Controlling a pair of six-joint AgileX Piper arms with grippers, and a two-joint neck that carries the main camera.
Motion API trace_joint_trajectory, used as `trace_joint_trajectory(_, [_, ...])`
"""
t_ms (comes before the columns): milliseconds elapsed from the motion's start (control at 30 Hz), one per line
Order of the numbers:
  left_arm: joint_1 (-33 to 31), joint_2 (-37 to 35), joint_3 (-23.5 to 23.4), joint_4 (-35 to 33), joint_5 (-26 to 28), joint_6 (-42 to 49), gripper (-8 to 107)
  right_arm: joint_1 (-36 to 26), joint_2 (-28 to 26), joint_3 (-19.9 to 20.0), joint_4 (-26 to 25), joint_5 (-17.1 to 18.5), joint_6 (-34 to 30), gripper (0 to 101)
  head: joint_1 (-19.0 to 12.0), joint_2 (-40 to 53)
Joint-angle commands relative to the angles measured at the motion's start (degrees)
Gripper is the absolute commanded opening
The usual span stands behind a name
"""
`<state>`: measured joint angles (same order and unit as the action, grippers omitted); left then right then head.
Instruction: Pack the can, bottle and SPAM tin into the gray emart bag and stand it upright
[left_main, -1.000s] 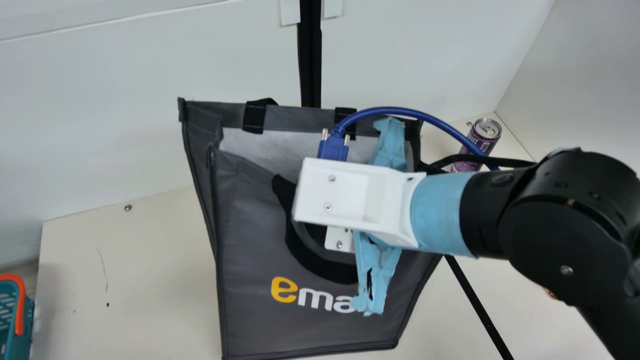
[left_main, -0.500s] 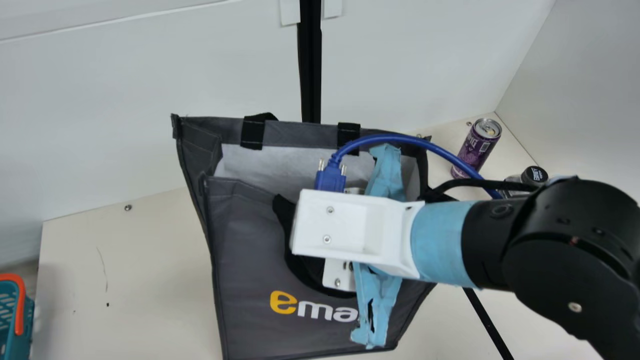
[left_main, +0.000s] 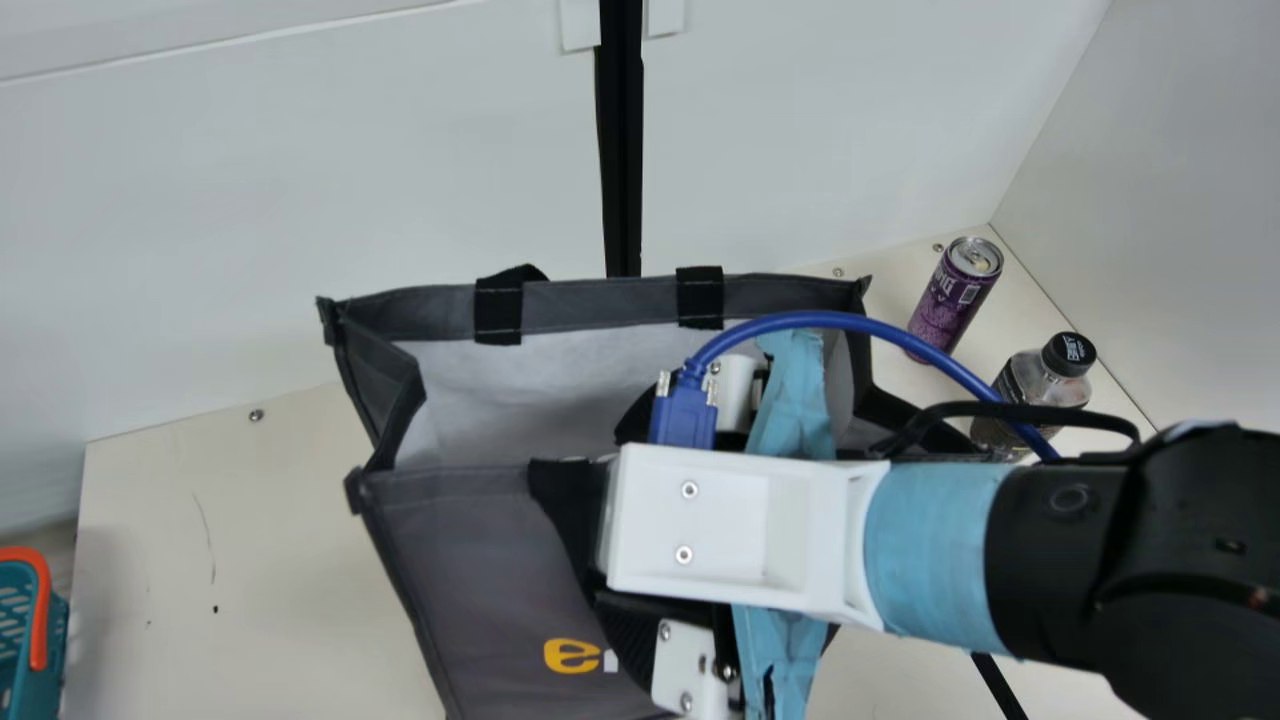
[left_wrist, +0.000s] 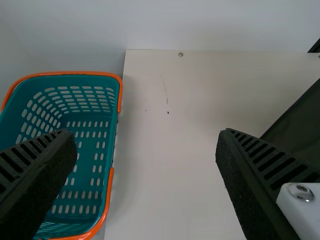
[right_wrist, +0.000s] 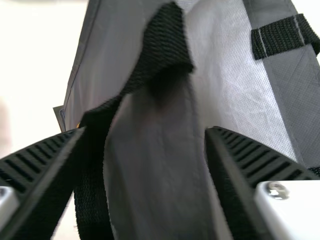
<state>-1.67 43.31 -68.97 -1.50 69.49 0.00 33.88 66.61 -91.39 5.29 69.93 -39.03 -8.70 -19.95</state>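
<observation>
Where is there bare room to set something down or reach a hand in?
Bare table lies between the basket and gray bag; the bag's mouth gapes opposite the right gripper. Crowded: around that gripper, and beyond, by can and bottle.

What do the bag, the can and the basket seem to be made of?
The bag looks like matte fabric, perhaps nonwoven: it creases and has bound edges. The can is probably metal, printed purple, with a shiny silvery top. The basket seems hard plastic, slightly glossy, with regular slots.
</observation>
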Motion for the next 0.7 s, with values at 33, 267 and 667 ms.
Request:
trace_joint_trajectory(33, [0.0,0.0,0.0,0.0,0.0,0.0,90,0.97,-0.72,0.1,-0.37,-0.03,0.86,95,-1.3,-0.05])
trace_joint_trajectory(267, [0.0,0.0,0.0,0.0,0.0,0.0,90,3.12,-2.27,0.09,-1.37,-0.03,2.54,95,-1.3,-0.05])
trace_joint_trajectory(667, [0.0,0.0,0.0,0.0,0.0,0.0,90,4.64,-4.02,-1.18,-1.22,-0.03,4.95,95,-1.3,-0.05])
